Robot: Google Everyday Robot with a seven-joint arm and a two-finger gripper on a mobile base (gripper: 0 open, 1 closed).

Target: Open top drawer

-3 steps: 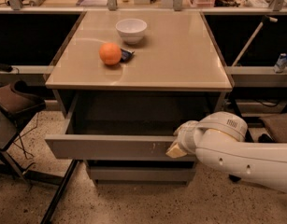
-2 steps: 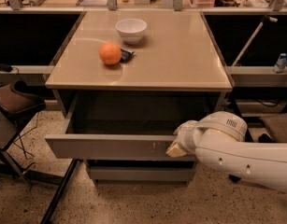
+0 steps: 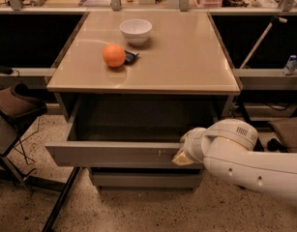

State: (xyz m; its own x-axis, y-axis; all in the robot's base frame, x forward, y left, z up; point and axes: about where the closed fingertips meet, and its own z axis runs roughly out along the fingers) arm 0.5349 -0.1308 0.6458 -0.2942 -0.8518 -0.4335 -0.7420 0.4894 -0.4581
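Observation:
The top drawer [image 3: 109, 153] is a wide shallow grey drawer under the beige tabletop [image 3: 186, 57]. It stands pulled well out, and its dark inside shows behind the front panel. Small white scuffs mark the panel right of centre. My gripper [image 3: 183, 156] is at the right end of that panel, against its upper edge. The white arm [image 3: 245, 163] reaches in from the lower right and hides all but the tips of the fingers. A narrower grey drawer front [image 3: 145, 179] sits below, closed.
On the tabletop stand a white bowl [image 3: 135, 31], an orange [image 3: 114, 55] and a small dark object [image 3: 130, 57] beside it. A brown chair [image 3: 15, 108] and dark metal legs [image 3: 61, 202] are at the left. A small bottle [image 3: 292, 64] stands on the right shelf.

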